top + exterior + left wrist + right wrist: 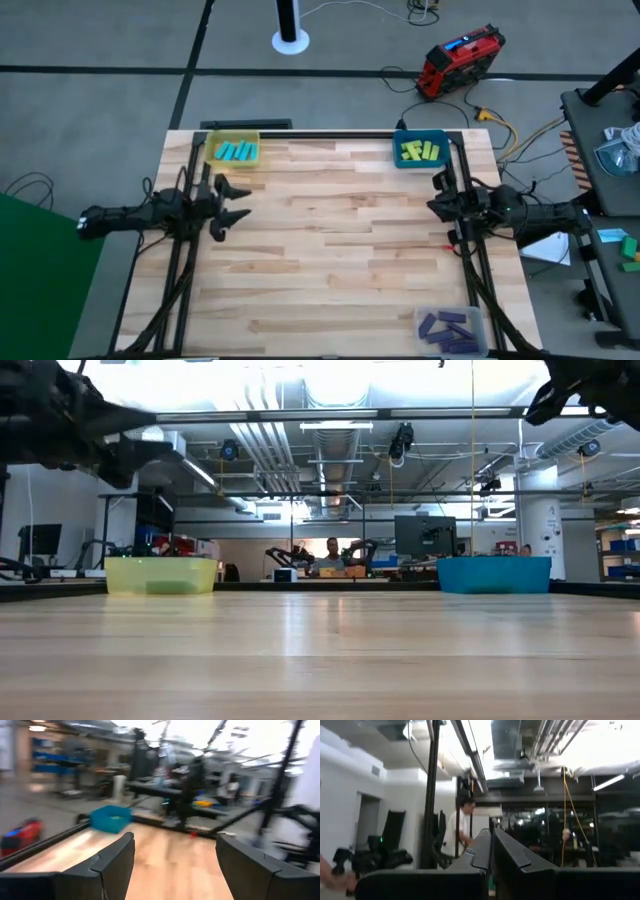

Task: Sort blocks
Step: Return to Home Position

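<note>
Left arm's [130,215] jaws wide, right arm's [530,213] jaws closed, purple blocks [447,326] in faint clear bin [479,318]

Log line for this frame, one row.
cyan blocks in yellow bin; green blocks in blue bin; purple blocks in clear bin; left tool open, left side; right tool shut, right side

Left claw [175,838], fingers [117,862] well apart, over wooden table [165,855], blue bin [111,818] beyond.

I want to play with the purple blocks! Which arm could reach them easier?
Probably the right gripper: the purple blocks lie in the clear tray on its side. The left gripper hovers across the table.
</note>
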### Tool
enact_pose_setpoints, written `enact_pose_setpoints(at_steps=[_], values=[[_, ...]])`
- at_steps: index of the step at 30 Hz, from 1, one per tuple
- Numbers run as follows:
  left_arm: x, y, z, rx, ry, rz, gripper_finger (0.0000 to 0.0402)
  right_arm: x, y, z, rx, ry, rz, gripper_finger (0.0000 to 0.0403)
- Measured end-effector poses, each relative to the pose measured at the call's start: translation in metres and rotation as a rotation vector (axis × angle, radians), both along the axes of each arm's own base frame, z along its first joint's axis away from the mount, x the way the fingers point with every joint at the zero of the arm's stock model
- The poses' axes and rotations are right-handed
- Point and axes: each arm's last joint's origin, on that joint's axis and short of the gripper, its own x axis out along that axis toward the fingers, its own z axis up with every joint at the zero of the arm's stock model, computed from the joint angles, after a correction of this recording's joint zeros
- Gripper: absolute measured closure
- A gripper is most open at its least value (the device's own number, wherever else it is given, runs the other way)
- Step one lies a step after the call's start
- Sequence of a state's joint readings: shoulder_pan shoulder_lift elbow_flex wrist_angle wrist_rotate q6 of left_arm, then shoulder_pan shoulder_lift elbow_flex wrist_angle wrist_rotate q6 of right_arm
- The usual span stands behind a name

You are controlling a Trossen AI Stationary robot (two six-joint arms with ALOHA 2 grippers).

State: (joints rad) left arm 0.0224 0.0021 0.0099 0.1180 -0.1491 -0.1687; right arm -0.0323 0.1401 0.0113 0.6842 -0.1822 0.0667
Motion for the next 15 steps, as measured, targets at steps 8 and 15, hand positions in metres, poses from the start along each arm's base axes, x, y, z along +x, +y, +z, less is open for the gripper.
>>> enact_pose_setpoints(at_steps=[8, 15], values=[[0.001, -0.005, -0.007, -0.014, 0.069, -0.205, 0.0148, 0.011, -0.004, -0.023, -0.107, 0.246, -0.206, 0.0390], [0.001, -0.005, -0.008, 0.113, 0.093, -0.196, 0.0148, 0.012, -0.008, -0.029, -0.093, 0.319, -0.338, 0.0390]])
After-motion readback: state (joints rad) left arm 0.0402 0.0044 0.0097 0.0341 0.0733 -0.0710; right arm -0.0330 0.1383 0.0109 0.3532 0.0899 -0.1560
